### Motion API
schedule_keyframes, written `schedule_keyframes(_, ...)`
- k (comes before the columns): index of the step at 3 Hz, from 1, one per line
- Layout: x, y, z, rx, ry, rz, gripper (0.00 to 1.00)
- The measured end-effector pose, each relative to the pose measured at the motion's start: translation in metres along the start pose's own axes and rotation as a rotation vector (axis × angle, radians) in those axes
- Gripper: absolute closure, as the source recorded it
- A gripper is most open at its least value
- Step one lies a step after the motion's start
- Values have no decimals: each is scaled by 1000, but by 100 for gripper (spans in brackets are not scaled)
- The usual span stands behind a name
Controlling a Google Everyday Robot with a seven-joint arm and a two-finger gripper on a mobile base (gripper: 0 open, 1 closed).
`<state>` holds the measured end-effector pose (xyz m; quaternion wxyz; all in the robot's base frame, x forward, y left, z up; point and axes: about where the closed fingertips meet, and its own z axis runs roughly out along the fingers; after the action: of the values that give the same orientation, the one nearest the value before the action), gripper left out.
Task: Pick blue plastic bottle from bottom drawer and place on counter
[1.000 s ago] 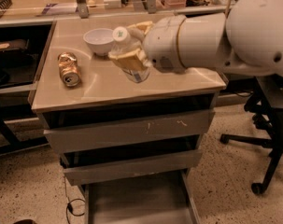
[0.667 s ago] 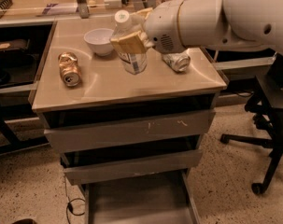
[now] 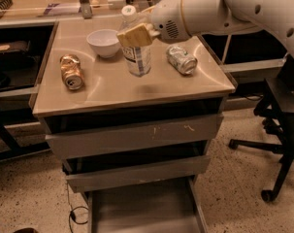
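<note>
The blue plastic bottle, clear with a white cap and a white label, is upright over the middle of the beige counter. Its shadow lies just in front of it, so it looks slightly above the top. My gripper reaches in from the right and is shut on the bottle's upper part, with a tan finger across its front. The bottom drawer is pulled open below, and the part of its grey floor that shows is bare.
On the counter a white bowl stands behind the bottle, a gold can lies at the left and a crushed silver can at the right. A wooden bench runs behind. An office chair stands at the right.
The arm has drawn back to the upper right, uncovering the silver can. The bottle stays gripped over the counter's middle.
</note>
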<state>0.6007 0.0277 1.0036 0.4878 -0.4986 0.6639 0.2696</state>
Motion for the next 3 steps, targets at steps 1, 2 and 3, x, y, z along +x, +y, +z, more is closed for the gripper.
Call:
schedule_keyframes(1,11,-13,12,-47,36,49,100)
schedule_keyframes(2,17,-25,23,-91,70,79,100)
schedule_keyframes(3,19,-36,32,-126,101,96,100)
